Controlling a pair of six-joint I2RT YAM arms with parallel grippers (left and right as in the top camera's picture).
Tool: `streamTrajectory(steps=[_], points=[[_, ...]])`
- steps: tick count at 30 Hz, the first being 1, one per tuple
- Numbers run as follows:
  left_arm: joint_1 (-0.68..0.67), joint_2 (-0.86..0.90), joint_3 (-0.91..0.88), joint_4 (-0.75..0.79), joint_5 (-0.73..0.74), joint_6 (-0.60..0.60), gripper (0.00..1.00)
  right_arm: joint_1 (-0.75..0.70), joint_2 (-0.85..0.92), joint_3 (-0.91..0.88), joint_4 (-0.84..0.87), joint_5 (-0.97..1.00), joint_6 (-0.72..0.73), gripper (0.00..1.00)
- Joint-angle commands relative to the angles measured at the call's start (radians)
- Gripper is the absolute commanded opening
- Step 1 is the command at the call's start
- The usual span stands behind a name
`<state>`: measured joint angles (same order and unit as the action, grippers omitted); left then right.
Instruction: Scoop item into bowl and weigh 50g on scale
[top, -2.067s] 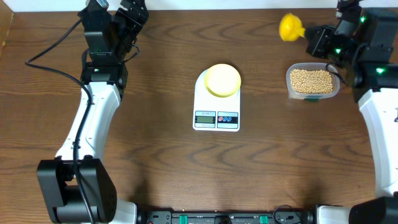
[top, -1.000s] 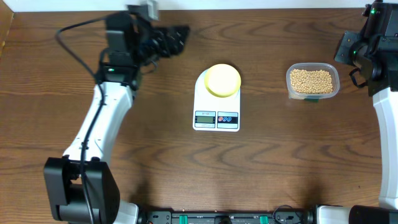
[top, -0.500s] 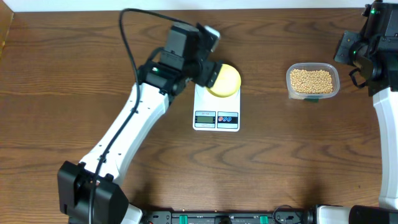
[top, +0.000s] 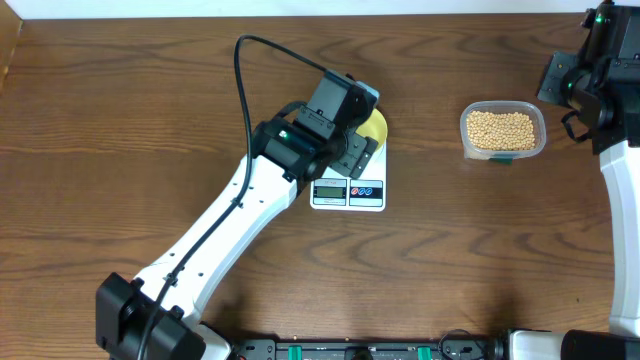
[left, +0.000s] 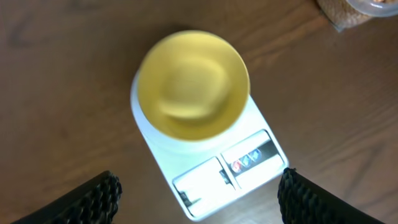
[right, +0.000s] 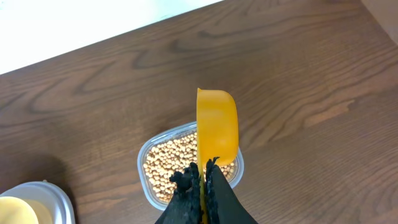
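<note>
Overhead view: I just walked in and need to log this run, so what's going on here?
A two-arm robot is early in a weighing job. The left gripper hangs open above the pale yellow bowl, which sits empty on the white kitchen scale. The right gripper is shut on the handle of a yellow measuring scoop, held near the clear tub of soybean-like beans. Nothing has gone into the bowl yet.

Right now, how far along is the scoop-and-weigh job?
Done: the small pale yellow bowl sits, apparently empty, on the flat white digital scale. In hand: the right gripper grips a bright yellow scoop near the clear tub of beige beans; left gripper open over the bowl. Left: scooping, weighing.
</note>
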<state>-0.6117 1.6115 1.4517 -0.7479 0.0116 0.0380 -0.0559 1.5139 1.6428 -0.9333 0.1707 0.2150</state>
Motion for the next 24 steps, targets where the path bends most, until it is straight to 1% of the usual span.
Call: streamTrajectory(steps=[1,3,5,14,17,24], points=[[-0.002,-0.016,0.018,-0.045,-0.025,-0.142,0.83,-0.002,-0.003,0.027,-0.003,-0.005,-0.014,0.01],[-0.002,-0.016,0.015,-0.069,-0.032,-0.185,0.83,-0.002,-0.003,0.027,-0.002,-0.005,-0.015,0.01],[-0.002,-0.015,0.01,-0.077,-0.032,-0.193,0.83,-0.002,-0.003,0.027,-0.002,-0.005,-0.015,0.01],[-0.003,0.049,0.0,-0.115,-0.032,-0.186,0.83,-0.002,-0.003,0.026,-0.001,-0.005,-0.014,0.01],[-0.003,0.069,0.0,-0.106,-0.031,-0.163,0.83,-0.002,-0.002,0.025,0.001,-0.005,-0.014,0.01],[-0.003,0.114,-0.002,-0.092,-0.031,-0.163,0.83,-0.002,0.005,0.025,-0.002,-0.005,-0.014,0.01]])
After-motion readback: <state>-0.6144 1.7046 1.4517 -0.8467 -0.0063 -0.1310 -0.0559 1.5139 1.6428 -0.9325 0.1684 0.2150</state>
